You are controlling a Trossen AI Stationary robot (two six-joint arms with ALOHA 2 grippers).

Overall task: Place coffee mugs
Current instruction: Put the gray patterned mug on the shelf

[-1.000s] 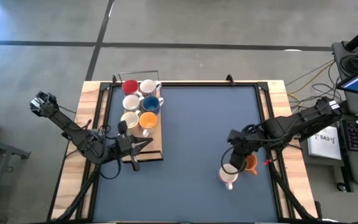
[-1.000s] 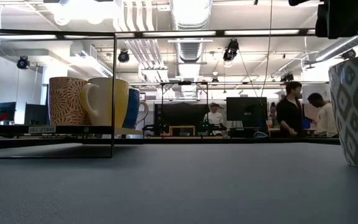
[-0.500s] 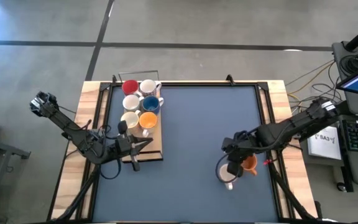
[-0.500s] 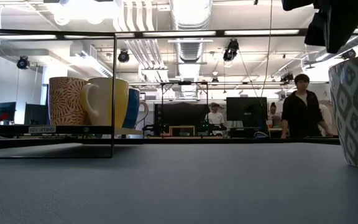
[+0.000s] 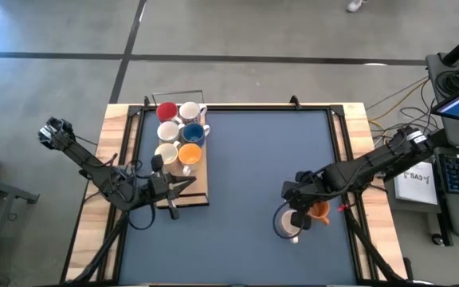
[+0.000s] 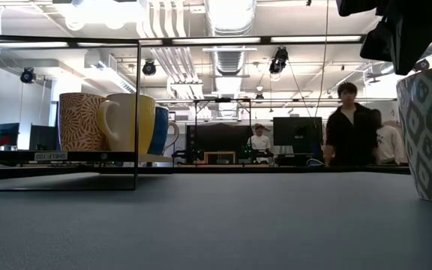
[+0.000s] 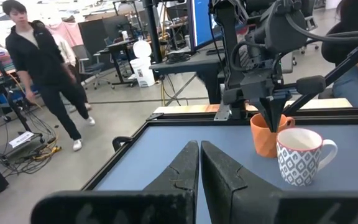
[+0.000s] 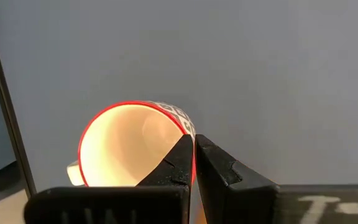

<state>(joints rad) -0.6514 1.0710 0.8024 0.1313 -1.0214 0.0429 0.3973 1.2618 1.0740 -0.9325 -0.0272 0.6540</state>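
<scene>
Status: six mugs on the board, two mugs not yet placed.

In the high view, six coffee mugs stand grouped on the wooden board at the table's left side: red, blue, orange and three white or cream. The remaining two stand together on the blue mat near the right edge: an orange mug and, touching or just beside it, a patterned white mug. The right gripper hangs directly above the patterned mug's rim with its fingers closed together, holding nothing. The left gripper waits over the board's near end, fingers closed and empty. Judged from this layout, the task is roughly three-quarters complete; both right-side mugs remain to be picked and transferred.
</scene>
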